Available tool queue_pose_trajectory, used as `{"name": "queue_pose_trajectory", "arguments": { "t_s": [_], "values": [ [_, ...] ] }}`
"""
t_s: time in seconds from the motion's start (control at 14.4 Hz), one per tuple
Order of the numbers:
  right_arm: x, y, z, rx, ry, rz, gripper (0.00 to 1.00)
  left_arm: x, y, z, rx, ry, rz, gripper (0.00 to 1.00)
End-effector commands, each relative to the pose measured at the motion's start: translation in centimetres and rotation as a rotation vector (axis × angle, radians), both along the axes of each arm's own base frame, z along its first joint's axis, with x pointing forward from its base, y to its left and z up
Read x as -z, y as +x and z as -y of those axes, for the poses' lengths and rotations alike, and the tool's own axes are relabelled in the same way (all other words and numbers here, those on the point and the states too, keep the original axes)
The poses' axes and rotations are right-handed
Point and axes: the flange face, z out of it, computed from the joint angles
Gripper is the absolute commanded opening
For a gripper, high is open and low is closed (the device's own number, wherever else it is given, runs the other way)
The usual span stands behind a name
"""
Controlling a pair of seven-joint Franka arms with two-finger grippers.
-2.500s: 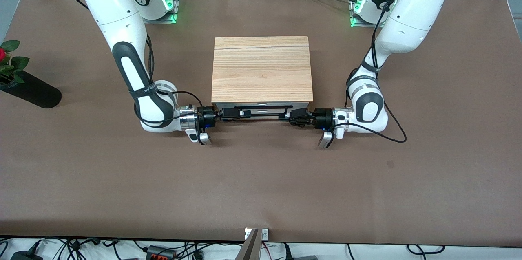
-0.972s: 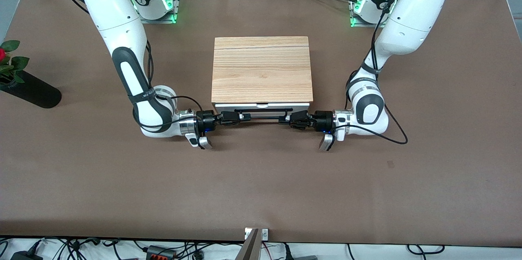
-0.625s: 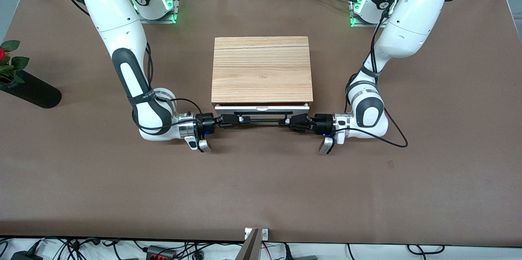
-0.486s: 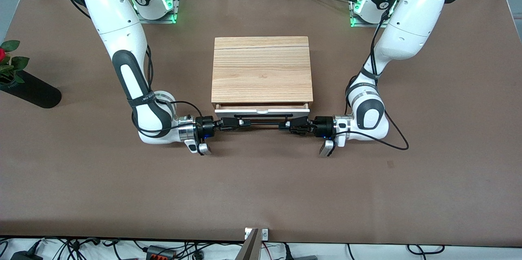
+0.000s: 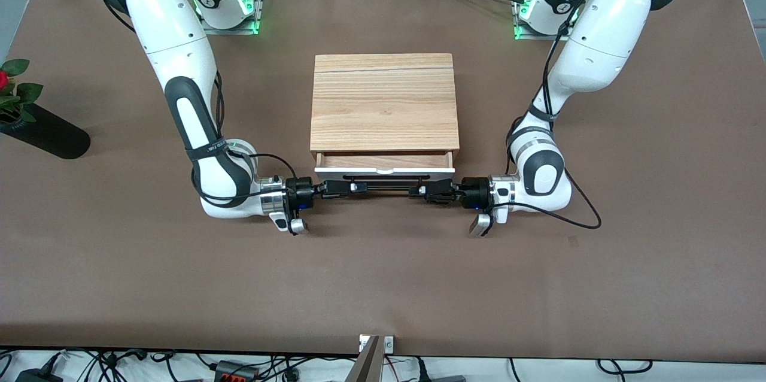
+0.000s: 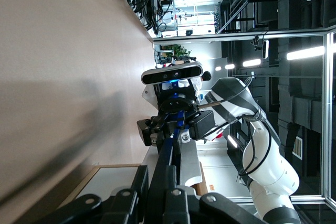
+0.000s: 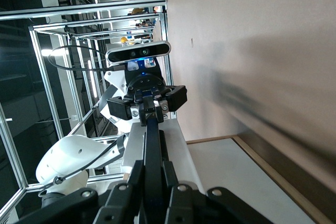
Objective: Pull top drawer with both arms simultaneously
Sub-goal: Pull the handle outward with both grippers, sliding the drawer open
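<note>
Gaping partly, the top drawer seemingly holds nothing.

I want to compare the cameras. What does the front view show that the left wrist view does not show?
Only the front view shows the top drawer partly open under the cabinet's wooden top. Only the left wrist view shows the room's lit frames. Both show the black handle and the right tool, shut on it.

left gripper clamps handle | right gripper clamps handle
</note>
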Motion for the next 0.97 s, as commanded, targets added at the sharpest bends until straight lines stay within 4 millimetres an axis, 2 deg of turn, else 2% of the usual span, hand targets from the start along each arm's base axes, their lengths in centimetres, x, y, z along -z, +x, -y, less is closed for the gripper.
{"name": "queue_pose_trajectory", "arguments": {
  "t_s": [0.0, 0.14, 0.42, 0.49, 0.62, 0.9],
  "values": [
    [0.4, 3.9, 5.8, 0.089, -0.109, -0.022, 0.07, -0.6, 1.6, -2.3, -0.024, -0.028, -0.002, 0.01],
    [0.4, 4.6, 6.6, 0.1, -0.121, -0.02, 0.07, -0.4, 1.7, -2.4, -0.027, -0.027, -0.02, 0.01],
    [0.3, 5.5, 6.6, 0.107, -0.125, -0.028, 0.07, -0.3, 2.3, -2.6, -0.033, -0.027, -0.023, 0.01],
    [0.4, 6.0, 7.1, 0.113, -0.133, -0.03, 0.13, -0.1, 2.3, -2.7, -0.034, -0.027, -0.025, 0.01],
    [0.2, 6.3, 7.3, 0.119, -0.14, -0.038, 0.04, 0.0, 2.5, -2.7, -0.037, -0.028, -0.027, 0.01],
    [0.5, 6.4, 7.5, 0.121, -0.142, -0.041, 0.04, -0.3, 2.9, -2.7, -0.036, -0.03, -0.016, 0.01]
  ]
}}
